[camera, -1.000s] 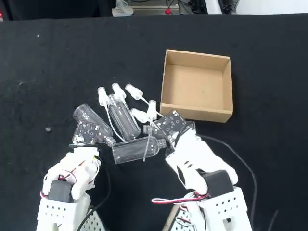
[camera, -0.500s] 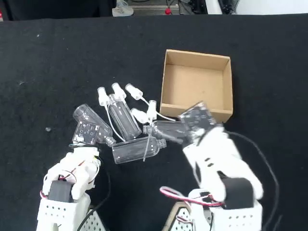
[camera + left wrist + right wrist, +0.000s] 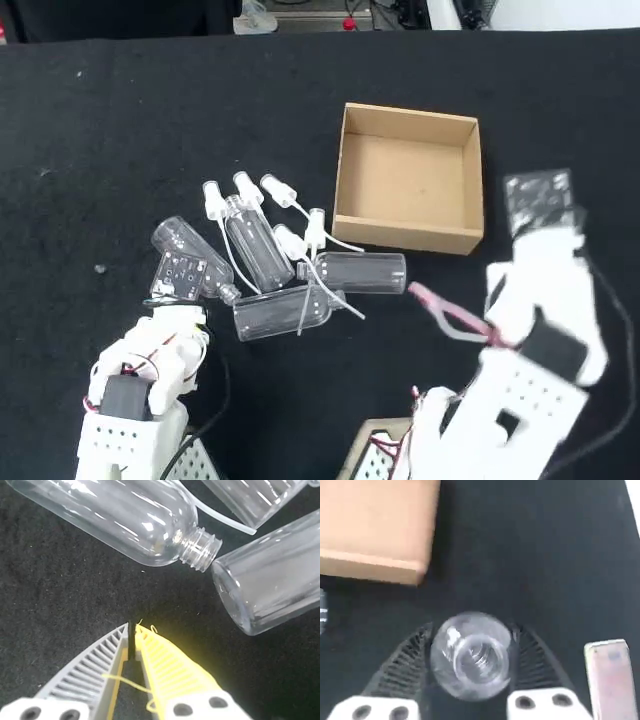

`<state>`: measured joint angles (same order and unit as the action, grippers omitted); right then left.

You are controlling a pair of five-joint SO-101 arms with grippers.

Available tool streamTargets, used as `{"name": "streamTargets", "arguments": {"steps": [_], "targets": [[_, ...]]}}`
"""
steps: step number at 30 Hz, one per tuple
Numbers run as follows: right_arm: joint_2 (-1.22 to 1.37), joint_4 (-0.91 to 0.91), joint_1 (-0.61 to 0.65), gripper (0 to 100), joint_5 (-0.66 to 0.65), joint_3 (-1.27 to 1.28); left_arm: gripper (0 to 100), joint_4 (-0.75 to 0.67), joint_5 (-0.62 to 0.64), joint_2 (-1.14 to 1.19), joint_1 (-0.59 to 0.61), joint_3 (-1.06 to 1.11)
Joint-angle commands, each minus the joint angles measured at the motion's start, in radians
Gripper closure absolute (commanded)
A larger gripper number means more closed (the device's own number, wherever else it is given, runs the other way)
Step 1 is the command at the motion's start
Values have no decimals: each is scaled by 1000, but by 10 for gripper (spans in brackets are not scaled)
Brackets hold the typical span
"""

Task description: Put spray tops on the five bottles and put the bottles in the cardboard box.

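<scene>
**Inspector:** High view first.

**Assistant:** The open brown cardboard box (image 3: 405, 236) holds no bottle. Four clear plastic bottles (image 3: 362, 272) lie jumbled on the black bench (image 3: 100, 130) beside the box, on the left arm's side. Five white spray tops (image 3: 245, 187) with thin tubes lie loose among them. The right arm (image 3: 545, 300) stands at the box's opposite side.

**Inspector:** Left wrist view?

**Assistant:** The left gripper (image 3: 132, 630) is closed on nothing, its tips just short of one bottle's bare threaded neck (image 3: 201, 549).

**Inspector:** Right wrist view?

**Assistant:** The right gripper (image 3: 471, 628) clamps a fifth clear bottle (image 3: 470, 655), open mouth uncapped, just off the box's corner.

**Inspector:** Progress?

**Assistant:** In my judgement, nothing is complete. No top appears fitted, so five cappings and five placements remain.
</scene>
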<state>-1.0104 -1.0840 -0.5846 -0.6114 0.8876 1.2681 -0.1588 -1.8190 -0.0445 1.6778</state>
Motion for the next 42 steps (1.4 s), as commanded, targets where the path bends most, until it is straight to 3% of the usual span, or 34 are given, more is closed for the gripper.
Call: {"name": "streamTargets", "arguments": {"steps": [1, 9, 15, 19, 32, 38, 42], "targets": [[216, 164, -51, 938, -6, -88, 970, 5, 9, -6, -8, 21], [542, 454, -101, 939, 9, -96, 970, 5, 9, -6, -8, 21], [610, 522, -101, 941, 298, -200, 970, 5, 9, -6, -8, 21], [659, 540, -100, 941, 396, -265, 970, 5, 9, -6, -8, 21], [805, 615, -100, 933, 411, -263, 970, 5, 9, -6, -8, 21], [805, 606, -80, 757, 411, -237, 970, 5, 9, -6, -8, 21], [805, 600, -69, 728, 411, -236, 970, 5, 9, -6, -8, 21]]}}
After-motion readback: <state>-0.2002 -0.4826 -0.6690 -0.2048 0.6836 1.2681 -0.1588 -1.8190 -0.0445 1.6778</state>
